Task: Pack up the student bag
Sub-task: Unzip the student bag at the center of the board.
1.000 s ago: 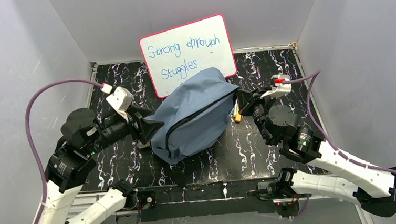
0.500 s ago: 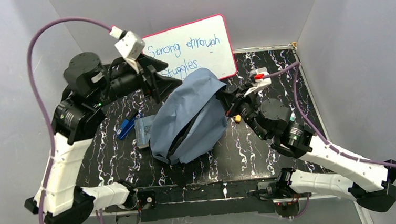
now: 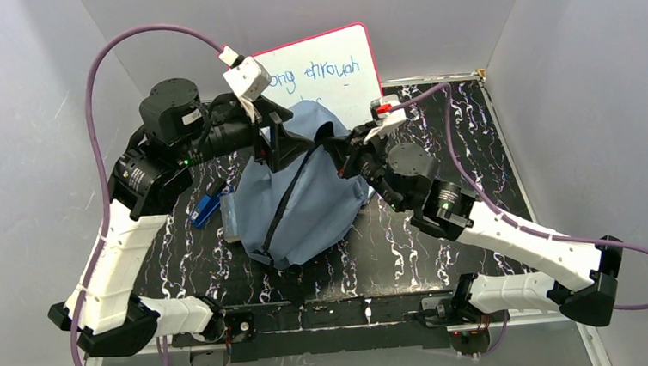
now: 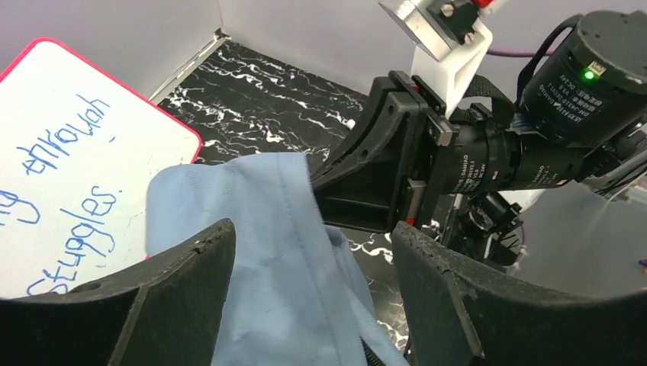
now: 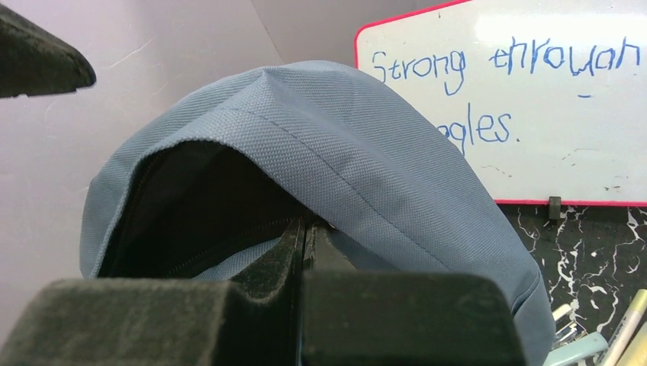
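The student bag (image 3: 301, 206), grey-blue fabric with a dark zipper line, stands humped up in the middle of the black marbled table. My right gripper (image 3: 342, 158) is shut on the bag's upper right edge. In the right wrist view its jaws (image 5: 305, 229) pinch the rim by the zipper, and the bag (image 5: 358, 145) arches over a dark open mouth. My left gripper (image 3: 288, 142) hangs open over the bag's top. In the left wrist view its fingers (image 4: 164, 297) straddle a fold of the bag (image 4: 267, 252) without closing on it.
A pink-framed whiteboard (image 3: 334, 66) leans on the back wall behind the bag. A small blue object (image 3: 206, 210) and a pale flat packet (image 3: 230, 217) lie left of the bag. Pens (image 5: 610, 335) lie on the table to the bag's right. White walls enclose the table.
My left gripper left the bag's left end, rose toward the back and opened wider. The right gripper pulled the bag's edge up and leftward, standing it up. The blue object and packet came into view.
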`<action>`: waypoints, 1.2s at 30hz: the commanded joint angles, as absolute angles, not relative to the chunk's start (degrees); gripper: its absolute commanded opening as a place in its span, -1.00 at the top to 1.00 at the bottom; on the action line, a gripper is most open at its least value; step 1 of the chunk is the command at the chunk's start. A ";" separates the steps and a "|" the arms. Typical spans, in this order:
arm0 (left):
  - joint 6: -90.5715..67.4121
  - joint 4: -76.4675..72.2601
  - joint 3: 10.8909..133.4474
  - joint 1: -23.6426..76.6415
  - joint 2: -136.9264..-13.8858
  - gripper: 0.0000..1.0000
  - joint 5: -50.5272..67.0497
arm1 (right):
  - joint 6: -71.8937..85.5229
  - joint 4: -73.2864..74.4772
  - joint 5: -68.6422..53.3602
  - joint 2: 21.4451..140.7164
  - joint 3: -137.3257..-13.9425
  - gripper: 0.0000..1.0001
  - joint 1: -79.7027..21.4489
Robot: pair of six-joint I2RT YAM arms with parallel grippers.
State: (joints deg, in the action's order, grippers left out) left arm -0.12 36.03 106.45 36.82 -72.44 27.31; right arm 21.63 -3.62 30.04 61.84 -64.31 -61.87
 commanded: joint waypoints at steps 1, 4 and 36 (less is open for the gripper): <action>4.65 38.66 107.95 38.91 -71.73 -0.46 21.77 | 21.18 -9.60 29.65 63.80 -69.49 1.00 -61.63; 7.00 39.64 108.40 40.09 -72.17 -0.47 18.33 | 21.43 -9.93 28.81 65.12 -70.53 1.00 -61.55; 18.40 37.19 103.05 46.85 -72.36 1.00 -9.24 | 30.88 -7.86 42.11 56.87 -62.26 1.00 -60.47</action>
